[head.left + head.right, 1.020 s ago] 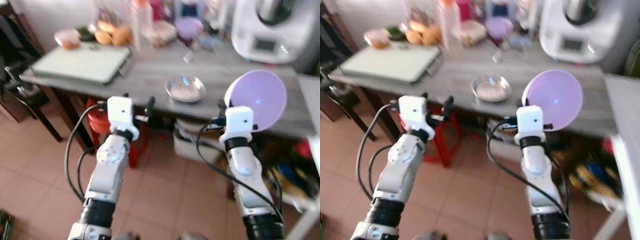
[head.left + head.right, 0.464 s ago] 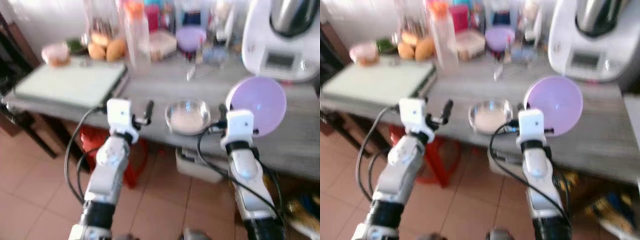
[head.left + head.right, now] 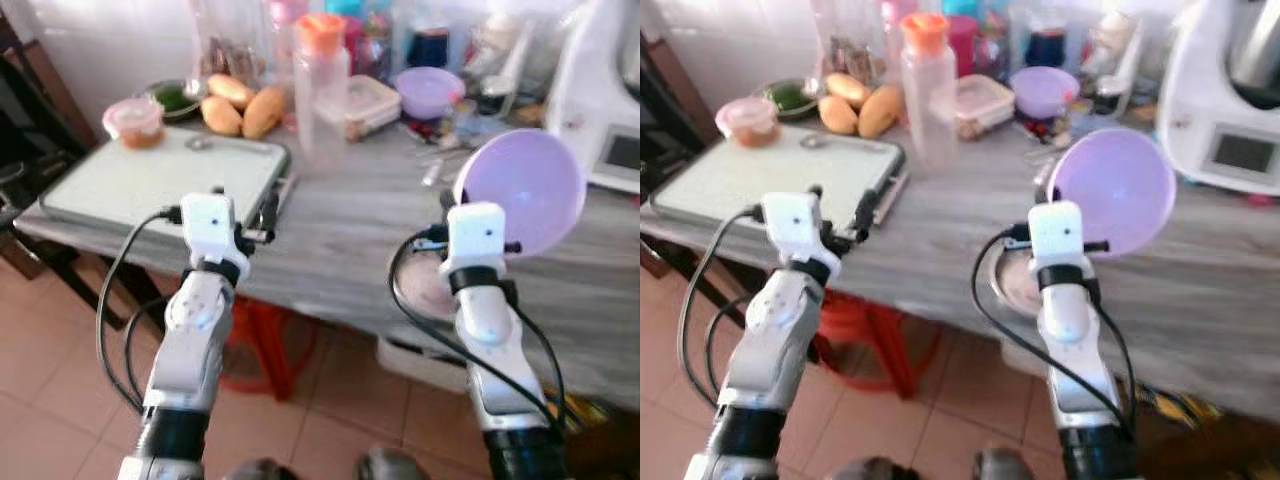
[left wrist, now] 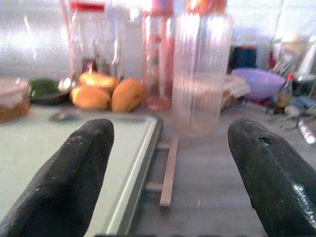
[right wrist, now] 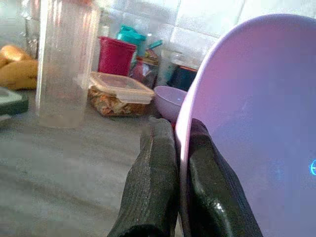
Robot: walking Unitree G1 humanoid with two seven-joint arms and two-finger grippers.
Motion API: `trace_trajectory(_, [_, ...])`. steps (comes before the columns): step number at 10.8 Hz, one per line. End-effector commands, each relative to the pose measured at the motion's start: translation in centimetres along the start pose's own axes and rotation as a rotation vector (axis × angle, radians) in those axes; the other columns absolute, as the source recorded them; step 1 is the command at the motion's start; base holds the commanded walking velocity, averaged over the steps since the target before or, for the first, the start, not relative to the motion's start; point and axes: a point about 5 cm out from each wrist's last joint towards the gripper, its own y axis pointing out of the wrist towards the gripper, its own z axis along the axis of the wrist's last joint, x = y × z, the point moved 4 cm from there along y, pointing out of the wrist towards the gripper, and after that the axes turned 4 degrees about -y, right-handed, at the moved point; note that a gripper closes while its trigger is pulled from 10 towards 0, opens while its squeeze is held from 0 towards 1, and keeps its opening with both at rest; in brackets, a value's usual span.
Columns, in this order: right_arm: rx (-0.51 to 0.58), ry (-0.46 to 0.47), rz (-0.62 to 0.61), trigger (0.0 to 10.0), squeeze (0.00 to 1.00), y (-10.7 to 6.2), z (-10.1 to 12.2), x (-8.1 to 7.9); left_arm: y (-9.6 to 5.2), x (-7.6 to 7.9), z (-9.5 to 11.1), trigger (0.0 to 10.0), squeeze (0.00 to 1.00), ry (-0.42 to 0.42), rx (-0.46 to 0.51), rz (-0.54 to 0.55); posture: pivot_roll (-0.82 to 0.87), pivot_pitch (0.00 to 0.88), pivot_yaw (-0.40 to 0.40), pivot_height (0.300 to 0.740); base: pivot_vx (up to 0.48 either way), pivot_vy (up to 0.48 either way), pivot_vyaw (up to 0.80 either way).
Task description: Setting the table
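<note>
One lilac bowl, mid-right, is clamped at its rim by the right gripper, unplaced above the tabletop; left gripper jaws spread, empty.

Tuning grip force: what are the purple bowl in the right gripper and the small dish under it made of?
Purple bowl: looks like plastic, matte and evenly coloured, with a thin rim that the right gripper pinches between its fingers. Small dish: probably stainless steel, silvery and reflective, though partly hidden behind the arm. Both are guesses from looks alone.
</note>
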Motion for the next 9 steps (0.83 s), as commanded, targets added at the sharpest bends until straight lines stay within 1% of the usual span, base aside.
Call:
trace_trajectory(1, [0.024,0.031,0.008,10.0,0.0,0.4,0.8,0.1,-0.8,-1.0,0.1,10.0,0.0,0.021,-0.004,0.02,-0.05,0.0,0.046,0.74,0.0,0.0,0.0])
trace_trajectory(2, [-0.005,0.081,0.028,10.0,0.0,0.5,0.5,0.0,-1.1,-1.4,0.2,10.0,0.0,0.013,-0.001,0.024,-0.04,0.0,0.046,0.74,0.0,0.0,0.0])
trace_trajectory(3, [0.007,0.149,0.172,10.0,0.0,1.0,1.1,-1.7,-2.2,-2.7,-0.4,10.0,0.0,0.049,-0.049,0.055,-0.03,0.0,0.042,0.74,0.0,0.0,0.0])
trace_trajectory(4, [-0.032,0.189,0.292,10.0,0.0,1.6,0.8,-3.3,-3.0,-3.3,-0.6,10.0,0.0,0.108,-0.066,0.045,-0.02,0.0,0.039,0.74,0.0,0.0,0.0])
trace_trajectory(5, [-0.084,0.244,0.374,10.0,0.0,1.8,0.3,-4.5,-3.4,-3.2,-0.9,10.0,0.0,0.126,-0.09,0.025,-0.01,0.0,0.036,0.74,0.0,0.0,0.0])
trace_trajectory(6, [-0.122,0.214,0.435,10.0,0.0,1.9,-0.2,-5.4,-4.0,-3.2,-1.5,10.0,0.0,0.124,-0.127,0.021,-0.01,0.0,0.033,0.74,0.0,0.0,0.0])
trace_trajectory(7, [-0.152,0.234,0.489,10.0,0.0,1.6,-0.7,-6.1,-4.2,-2.9,-1.7,10.0,0.0,0.115,-0.139,0.015,0.0,0.0,0.028,0.74,0.0,0.0,0.0])
trace_trajectory(8, [-0.185,0.226,0.528,10.0,0.0,1.3,-1.3,-6.4,-4.3,-2.8,-1.7,10.0,0.0,0.111,-0.144,0.013,0.01,0.0,0.028,0.74,0.0,0.0,0.0])
trace_trajectory(9, [-0.214,0.202,0.539,10.0,0.0,1.2,-2.0,-6.2,-4.4,-2.7,-1.7,10.0,0.0,0.107,-0.152,0.006,0.01,0.0,0.028,0.74,0.0,0.0,0.0])
